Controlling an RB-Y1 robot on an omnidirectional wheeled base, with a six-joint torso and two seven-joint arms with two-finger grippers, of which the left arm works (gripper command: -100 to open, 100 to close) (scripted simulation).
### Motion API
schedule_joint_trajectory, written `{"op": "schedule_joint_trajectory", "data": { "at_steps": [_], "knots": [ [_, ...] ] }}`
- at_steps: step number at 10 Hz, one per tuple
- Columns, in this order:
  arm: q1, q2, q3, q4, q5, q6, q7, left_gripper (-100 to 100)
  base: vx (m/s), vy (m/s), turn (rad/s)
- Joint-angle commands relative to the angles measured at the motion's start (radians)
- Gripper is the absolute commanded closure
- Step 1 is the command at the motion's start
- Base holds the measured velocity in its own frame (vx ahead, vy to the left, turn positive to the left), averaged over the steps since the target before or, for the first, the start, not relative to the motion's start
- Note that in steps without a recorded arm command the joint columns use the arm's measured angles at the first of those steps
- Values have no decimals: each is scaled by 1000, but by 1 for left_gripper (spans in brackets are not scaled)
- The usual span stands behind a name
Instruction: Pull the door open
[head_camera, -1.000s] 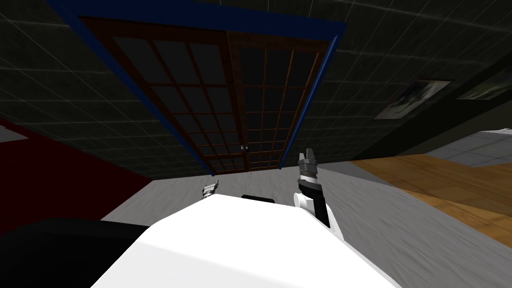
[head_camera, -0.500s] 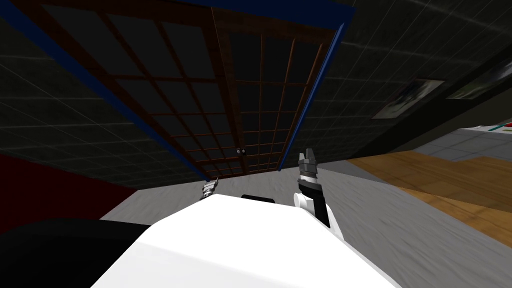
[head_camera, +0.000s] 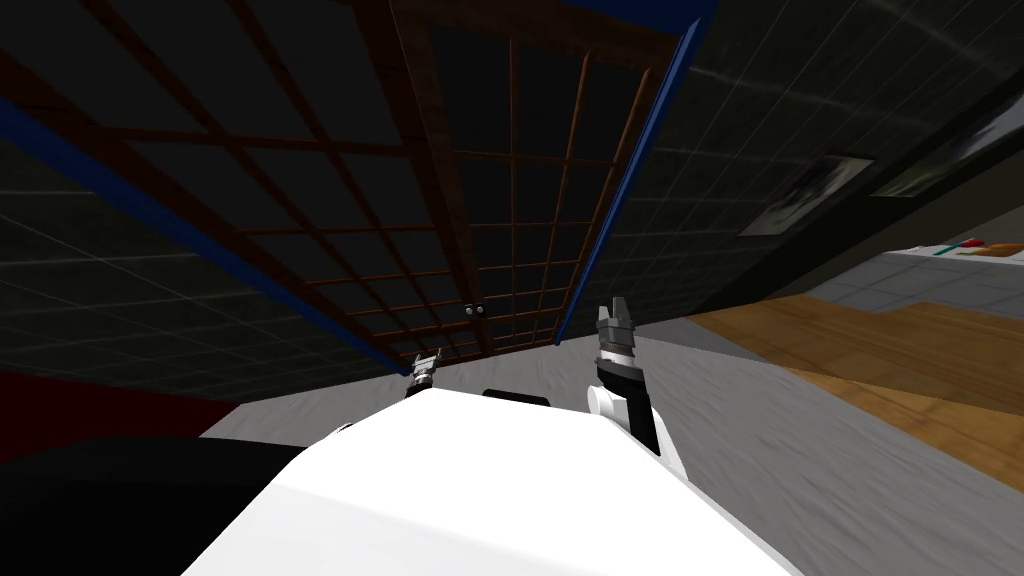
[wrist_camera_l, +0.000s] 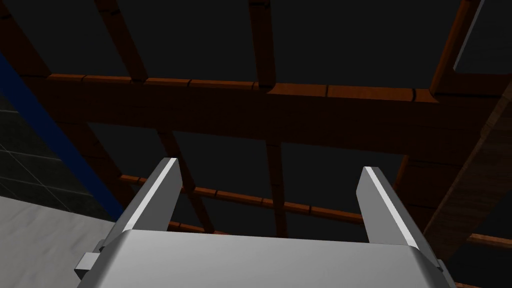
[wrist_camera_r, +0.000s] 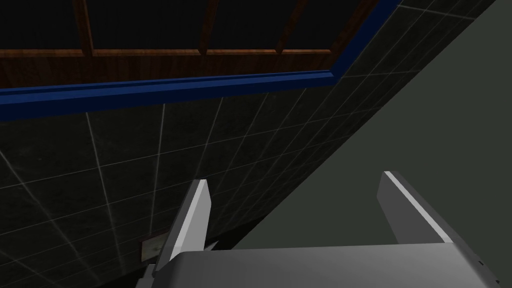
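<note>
A double door (head_camera: 470, 190) of dark brown bars and dark panes stands ahead in a blue frame (head_camera: 620, 190). Two small round knobs (head_camera: 475, 310) sit at the seam where the leaves meet. My left gripper (head_camera: 425, 366) hangs low before the left leaf, below and left of the knobs. Its fingers (wrist_camera_l: 155, 195) stand open, with brown door bars (wrist_camera_l: 240, 90) between and beyond them and nothing held. My right gripper (head_camera: 612, 318) is raised just right of the blue frame, and its fingers (wrist_camera_r: 192, 220) are open toward the dark tiled wall (wrist_camera_r: 150, 165).
Dark tiled wall (head_camera: 120, 270) flanks the door on both sides. Grey floor (head_camera: 760, 440) runs to the door's foot, and wooden flooring (head_camera: 880, 350) lies to the right. A framed picture (head_camera: 800, 195) hangs on the right wall. A dark red area (head_camera: 90, 405) lies at the left.
I have moved closer to the door, which now looms larger and further left in the head view. The left gripper has edged slightly up; the right gripper holds its place.
</note>
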Motion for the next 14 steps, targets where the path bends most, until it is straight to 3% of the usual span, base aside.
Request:
{"op": "schedule_joint_trajectory", "data": {
  "at_steps": [1, 2, 5, 8, 9, 12, 13, 14],
  "knots": [
    [17, 1, 4, -40, 3, 18, -11, -100, 57, -4, 3],
    [-5, -5, -3, -52, -2, 17, -8, -100, 136, 11, -108],
    [-5, -5, -3, -111, -2, 17, -8, -100, 65, -3, -24],
    [-5, -5, -3, -52, -2, 17, -8, -100, -12, -6, -1],
    [-28, -11, -10, -65, -7, 15, -6, -100, 117, 19, -125],
    [-34, -13, -12, -68, -8, 15, -6, -100, 115, 12, -42],
    [-59, -21, -20, -82, -13, 14, -4, -100, 107, -1, -131],
    [-59, -21, -20, -83, -13, 14, -4, -100, 142, 6, -93]
  ]
}}
